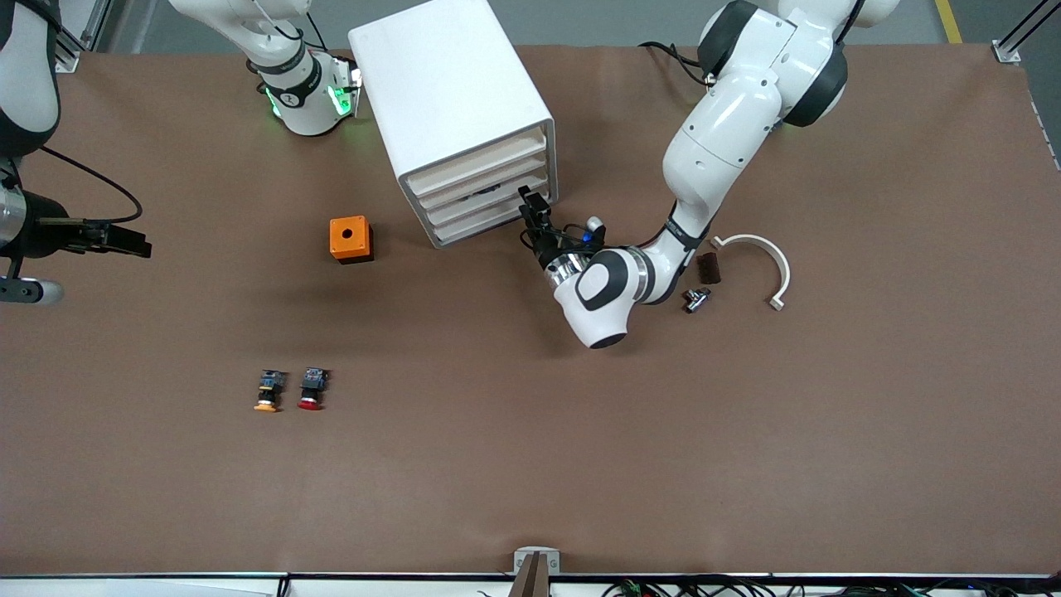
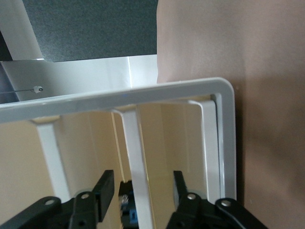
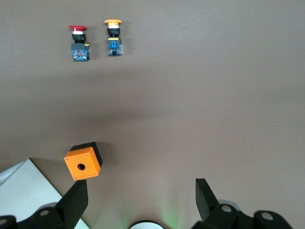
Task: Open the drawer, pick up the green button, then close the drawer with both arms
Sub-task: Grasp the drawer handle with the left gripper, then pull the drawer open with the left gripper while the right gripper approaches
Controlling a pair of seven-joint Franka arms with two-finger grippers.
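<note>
We see a brown counter (image 1: 580, 464) carrying a white drawer cabinet (image 1: 452, 116) with cream drawer fronts. Beside it sits an orange box (image 1: 351, 239) with black sides. Two push-button switches lie nearer the front camera — one orange-capped (image 1: 267, 391), one red-capped (image 1: 312, 389), both with black-and-blue bodies. The arms are white with black joint bands; a white curved bracket (image 1: 767, 265) lies toward the left arm's end.
</note>
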